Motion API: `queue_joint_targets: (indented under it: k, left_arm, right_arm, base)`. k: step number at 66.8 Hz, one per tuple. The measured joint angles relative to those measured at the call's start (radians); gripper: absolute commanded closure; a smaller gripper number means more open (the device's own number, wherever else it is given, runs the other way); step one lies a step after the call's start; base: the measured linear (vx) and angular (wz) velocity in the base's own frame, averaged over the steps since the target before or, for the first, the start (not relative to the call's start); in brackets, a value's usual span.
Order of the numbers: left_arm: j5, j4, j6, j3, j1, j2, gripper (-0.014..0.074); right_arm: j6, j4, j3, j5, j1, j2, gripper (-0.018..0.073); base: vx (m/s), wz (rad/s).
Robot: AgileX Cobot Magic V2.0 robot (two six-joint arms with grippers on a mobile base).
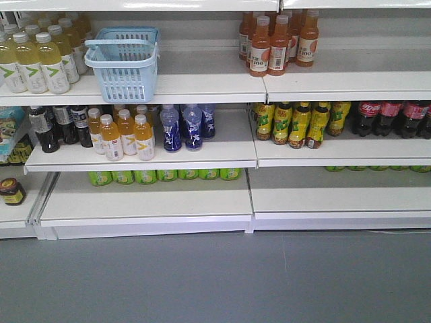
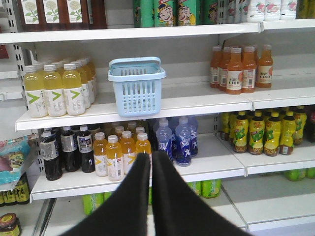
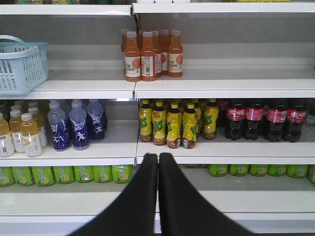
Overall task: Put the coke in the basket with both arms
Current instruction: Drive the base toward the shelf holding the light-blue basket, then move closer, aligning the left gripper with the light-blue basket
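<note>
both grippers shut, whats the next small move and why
Probably open the right gripper and ease it toward the red-labelled cola bottles: it is shut and back from the shelf, and they are the only coke in view. The basket sits upper left.

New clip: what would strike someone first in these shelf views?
The light blue basket stands on the upper shelf, between pale yellow bottles and orange bottles. Dark cola bottles with red labels stand at the far right of the middle shelf. Low in each wrist view, the left gripper and right gripper point at the shelves, jaws shut.
</note>
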Motion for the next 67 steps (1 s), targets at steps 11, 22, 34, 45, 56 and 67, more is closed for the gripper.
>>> queue_joint_targets:
  k: [11,22,34,45,56,67]
  left_arm:
    - [0.0,0.0,0.0,0.0,0.0,0.0,0.0603]
    - [0.0,0.0,0.0,0.0,0.0,0.0,0.0603]
    - [0.0,0.0,0.0,0.0,0.0,0.0,0.0603]
    - [0.0,0.0,0.0,0.0,0.0,0.0,0.0603]
    - [0.0,0.0,0.0,0.0,0.0,0.0,0.0603]
    - [0.0,0.0,0.0,0.0,0.0,0.0,0.0603]
  right_arm:
    - [0.0,0.0,0.0,0.0,0.0,0.0,0.0568]
    - [0.0,0.0,0.0,0.0,0.0,0.0,0.0568]
    - [0.0,0.0,0.0,0.0,0.0,0.0,0.0568]
    - [0.0,0.0,0.0,0.0,0.0,0.0,0.0568]
    - [0.0,0.0,0.0,0.0,0.0,0.0,0.0568]
    - [0.0,0.0,0.0,0.0,0.0,0.0,0.0568]
  base:
    - [0.07,0.04]
    - [0.08,0.03]
    - [0.09,0.0]
    - [0.09,-0.01]
    - [0.09,-0.02]
    - [0.09,-0.02]
